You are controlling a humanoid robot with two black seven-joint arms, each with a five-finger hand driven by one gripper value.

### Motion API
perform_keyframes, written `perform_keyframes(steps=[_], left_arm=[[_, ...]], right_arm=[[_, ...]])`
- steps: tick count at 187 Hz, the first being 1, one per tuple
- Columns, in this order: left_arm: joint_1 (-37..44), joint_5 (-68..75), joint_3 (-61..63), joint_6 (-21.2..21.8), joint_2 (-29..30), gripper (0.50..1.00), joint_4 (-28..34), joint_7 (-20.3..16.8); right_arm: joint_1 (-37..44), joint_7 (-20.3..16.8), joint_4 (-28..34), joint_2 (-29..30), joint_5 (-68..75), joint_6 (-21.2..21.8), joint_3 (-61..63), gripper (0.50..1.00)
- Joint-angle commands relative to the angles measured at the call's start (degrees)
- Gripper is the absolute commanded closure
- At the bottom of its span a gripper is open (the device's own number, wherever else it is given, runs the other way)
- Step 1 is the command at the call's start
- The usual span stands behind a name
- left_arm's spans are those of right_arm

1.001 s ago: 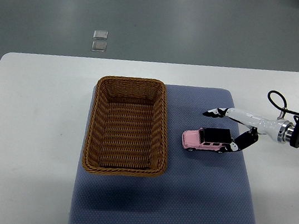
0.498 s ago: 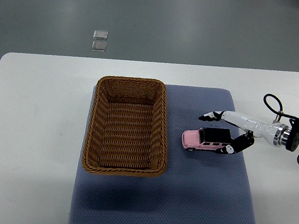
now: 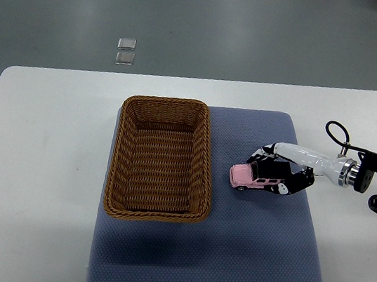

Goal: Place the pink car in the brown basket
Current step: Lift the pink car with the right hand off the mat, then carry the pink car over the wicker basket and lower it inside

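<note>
The small pink toy car with a black roof (image 3: 260,176) sits on the blue-grey padded mat (image 3: 227,260), just right of the empty brown woven wicker basket (image 3: 161,158), so nothing has been delivered yet. The right hand (image 3: 274,170), white with black fingertips, has its fingers on either side of the car's rear half, apparently touching it, though a firm clamp cannot be confirmed. Securing the grip, lifting, carrying left and releasing inside the basket all remain.

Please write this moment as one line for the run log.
phase: grasping | right hand: closing around pink car on blue mat | brown basket: empty | left arm: not in view
</note>
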Motion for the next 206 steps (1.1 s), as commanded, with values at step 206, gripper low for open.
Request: perform_keyframes(steps=[206], left_arm=[[0.00, 0.00, 0.00, 0.00, 0.00, 0.500, 0.00, 0.00]], right_arm=[[16.87, 1.32, -0.96, 4.33, 0.88, 2.68, -0.21, 1.000]])
